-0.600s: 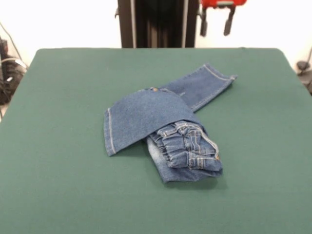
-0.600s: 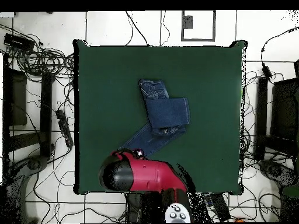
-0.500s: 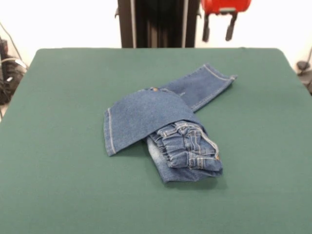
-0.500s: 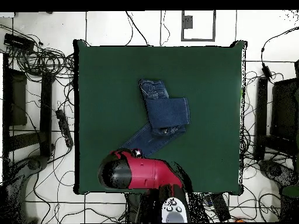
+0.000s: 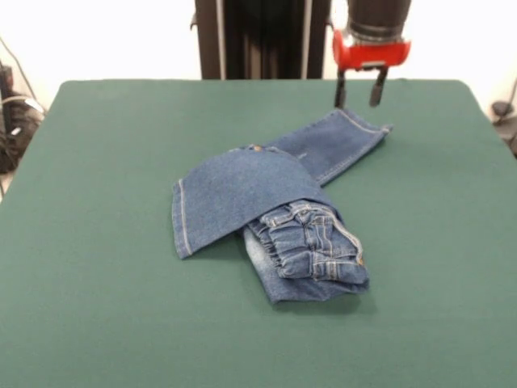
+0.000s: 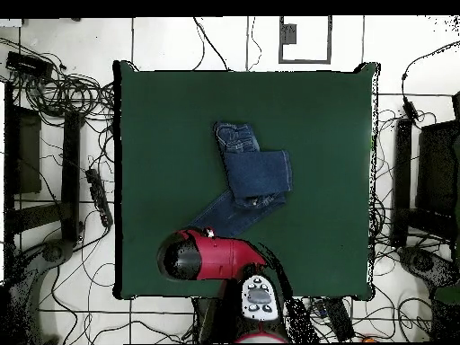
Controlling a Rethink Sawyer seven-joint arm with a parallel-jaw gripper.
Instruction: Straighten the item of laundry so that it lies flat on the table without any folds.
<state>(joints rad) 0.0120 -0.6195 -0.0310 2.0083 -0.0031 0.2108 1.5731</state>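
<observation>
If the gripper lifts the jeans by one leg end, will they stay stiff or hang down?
The jeans will probably hang limp: one leg already lies folded over the waist, so the cloth bends easily. The bunched waist looks thicker, so it may drag on the table. The open gripper hangs above the far leg end.

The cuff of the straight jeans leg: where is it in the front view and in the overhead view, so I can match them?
Front view: cuff upper right of centre, just below the open gripper.
Overhead view: cuff lower left of centre, beside the red arm.
Shared landmark: the folded-over leg on the jeans, on the green table.
</observation>
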